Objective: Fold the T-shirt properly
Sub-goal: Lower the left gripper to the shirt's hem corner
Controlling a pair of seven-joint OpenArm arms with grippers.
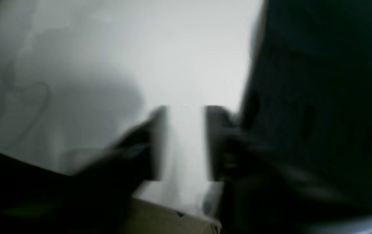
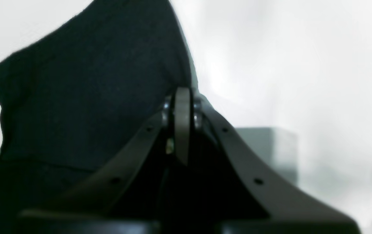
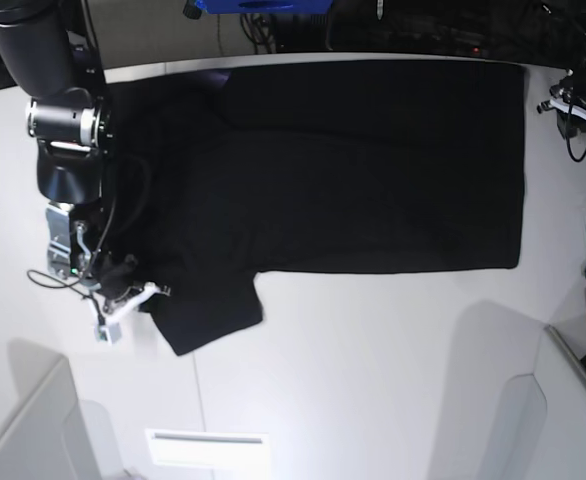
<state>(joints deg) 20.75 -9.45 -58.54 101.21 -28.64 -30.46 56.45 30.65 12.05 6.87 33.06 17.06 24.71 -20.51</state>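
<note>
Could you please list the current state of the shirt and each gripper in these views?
T-shirt: spread flat on the table, plain side up, one sleeve sticking out.
Right gripper: shut, at the sleeve's edge.
Left gripper: open, empty, beside the cloth.

Black arm (image 3: 68,120), dark fingers (image 2: 182,123), screw holes

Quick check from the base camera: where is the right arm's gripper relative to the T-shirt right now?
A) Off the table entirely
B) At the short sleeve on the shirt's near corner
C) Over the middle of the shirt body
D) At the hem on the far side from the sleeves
B: in the base view the right gripper sits at the sleeve edge of the T-shirt, jaws shut.
</note>
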